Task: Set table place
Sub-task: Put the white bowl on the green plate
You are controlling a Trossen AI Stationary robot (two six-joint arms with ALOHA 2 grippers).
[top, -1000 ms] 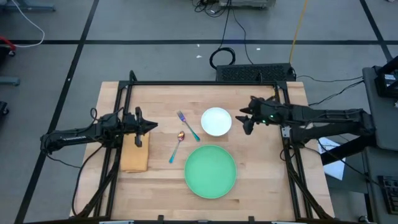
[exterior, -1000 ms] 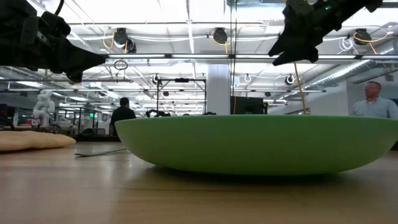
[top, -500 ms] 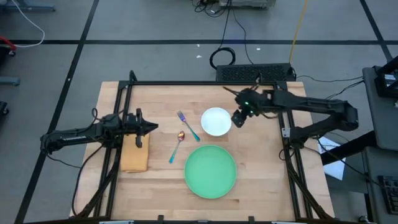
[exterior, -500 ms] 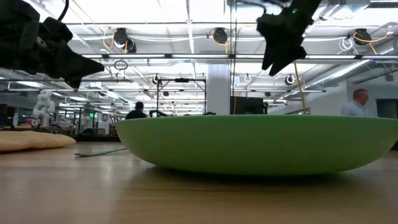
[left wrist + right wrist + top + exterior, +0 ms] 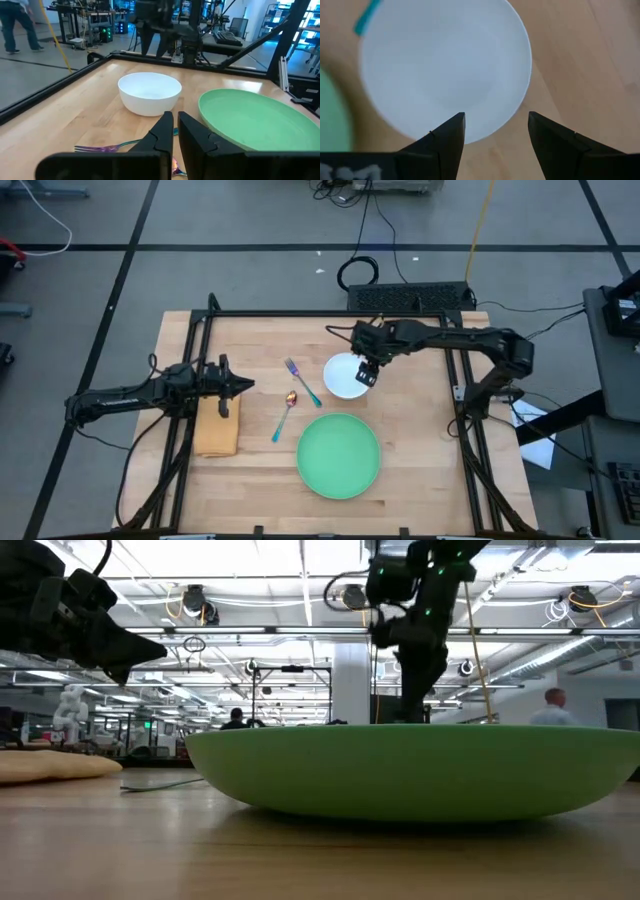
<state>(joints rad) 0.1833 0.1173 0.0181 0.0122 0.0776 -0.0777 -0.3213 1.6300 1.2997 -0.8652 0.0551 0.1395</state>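
- Bowl pick-up is judged to be the step in hand: the right gripper (image 5: 367, 373) is held directly above the right edge of the white bowl (image 5: 346, 376), with its jaws about half open and nothing between them.
- In the right wrist view the white bowl's rim is seen just beyond the two fingertips (image 5: 451, 131), one over the inside and one over the table (image 5: 420, 470) outside it.
- The left gripper (image 5: 236, 384) is parked at the left of the table, above the far end of the tan folded cloth (image 5: 216, 430); its jaws are nearly closed and nothing is seen held.
- The green plate (image 5: 339, 454) lies at the near centre, bare, just near of the white bowl.
- The fork (image 5: 302, 383) and the spoon (image 5: 285, 415) lie left of the white bowl, between it and the tan folded cloth, unaligned with the green plate.
- The next move is judged to call for a straight descent so that the rim passes between the open fingers, a firm closure on the wall, then a lift and a short carry towards the green plate.
- No item is yet judged to be set in its final place.
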